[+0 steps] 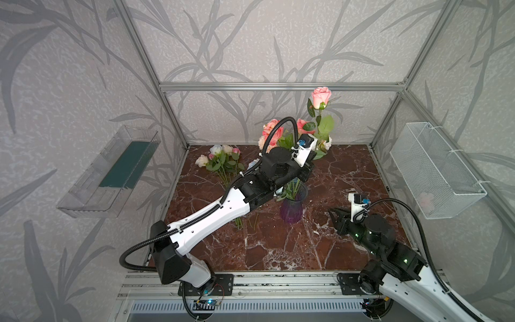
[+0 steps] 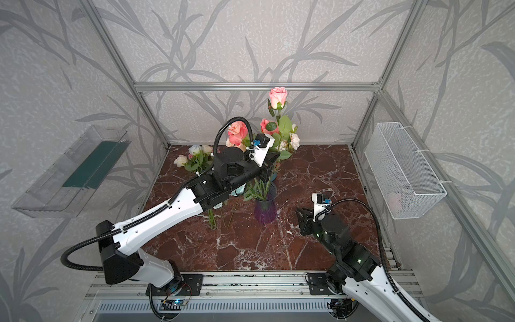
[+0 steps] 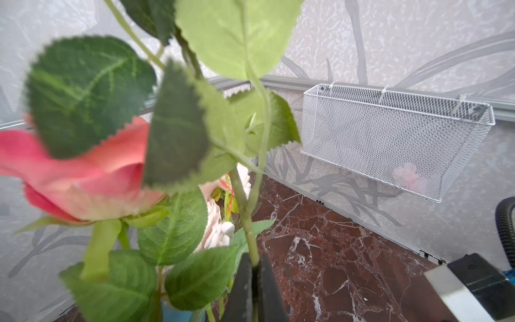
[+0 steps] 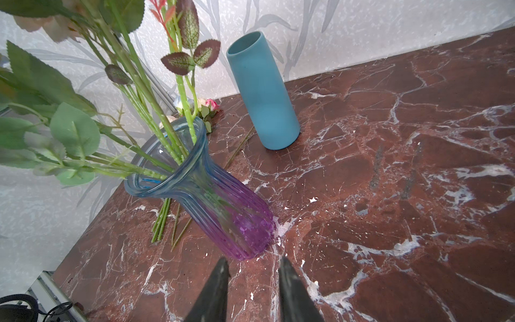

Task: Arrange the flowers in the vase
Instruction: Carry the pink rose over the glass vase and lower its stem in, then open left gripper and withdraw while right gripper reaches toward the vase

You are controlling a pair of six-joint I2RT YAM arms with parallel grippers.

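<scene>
Left hand: the left hand [image 3: 254,263] is clamped shut on a thin green stem [image 3: 245,212], above the mouth of the glass vase [image 4: 223,212]. The stem seems to belong to the tall pink rose [image 1: 321,96].
Right hand: the right hand [image 4: 253,274] has its jaws apart and holds nothing. It sits well above the bench [image 4: 390,167], a little to the right of the glass vase and not touching it.
Flowers: several stand in the glass vase, leaning toward the back wall. The loose flowers [image 1: 220,159] lie on the bench to the left, partly under the left arm.
Foot of the held stem: I cannot tell whether it is inside the mouth.
Risk, missed mouth: the leaves [image 3: 89,92] crowd the left wrist view, so the stem's foot could come down outside the rim.
Risk, tipping: nothing braces the vase. A sideways push on the leaning bunch could probably rock it or tip it over.
Risk, snagging: the held leaves may catch on stems already placed and drag them out if the arm lifts.
Risk, neighbour: the blue vase [image 4: 263,92] stands near, behind the glass one, and a wide swing could knock it.
Risk, release: the tall rose is top-heavy and may flop out if let go too high.
</scene>
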